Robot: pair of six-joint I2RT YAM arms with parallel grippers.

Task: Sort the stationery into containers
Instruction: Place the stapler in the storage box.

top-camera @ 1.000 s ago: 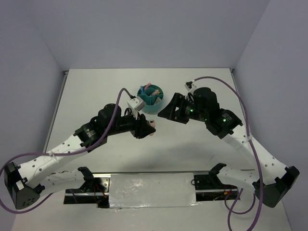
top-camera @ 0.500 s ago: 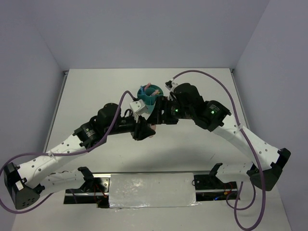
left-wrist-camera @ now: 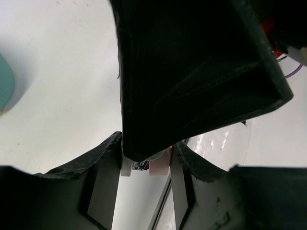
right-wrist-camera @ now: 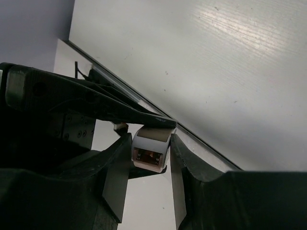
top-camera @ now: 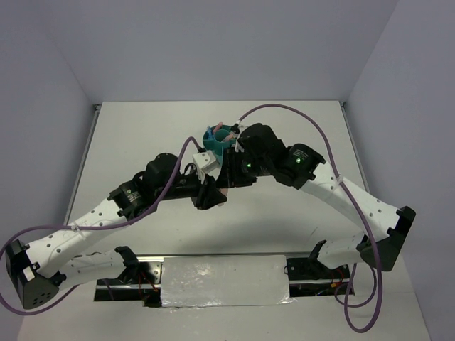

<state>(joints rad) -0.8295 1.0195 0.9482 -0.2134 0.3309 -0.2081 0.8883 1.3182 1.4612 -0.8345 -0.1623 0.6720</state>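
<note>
Lavender walls (top-camera: 213, 42) are enclosing a white desk (top-camera: 142, 142), and you are working with both arms reaching in to meet at its middle. Item one, the pink-white block (right-wrist-camera: 150, 149): it is hanging above the desk, off the surface, between the two hands, just on the near side of the tub. Item two, your left hand (left-wrist-camera: 147, 154): it is clenching on the block, with its two black fingers (left-wrist-camera: 103, 191) pressing against the block's opposite sides in the left wrist view. Item three, your right hand (right-wrist-camera: 149, 143): it is coming at the same block from the opposite direction, and its fingers (right-wrist-camera: 115, 187) are lying flush against the block's two sides in the right wrist view, so it too is grasping the block. The right hand's dark body is filling the upper part of the left wrist view, directly over the block. Item four, the round teal tub (top-camera: 211, 137): it is standing upright on the desk just beyond the meeting hands, with the right arm covering part of it from above, and a pink pen (top-camera: 220, 126) is poking up from inside it. Which compartment is holding that pen, you cannot tell from above. Item five, purple cables (top-camera: 291, 108): they are looping along both arms.
</note>
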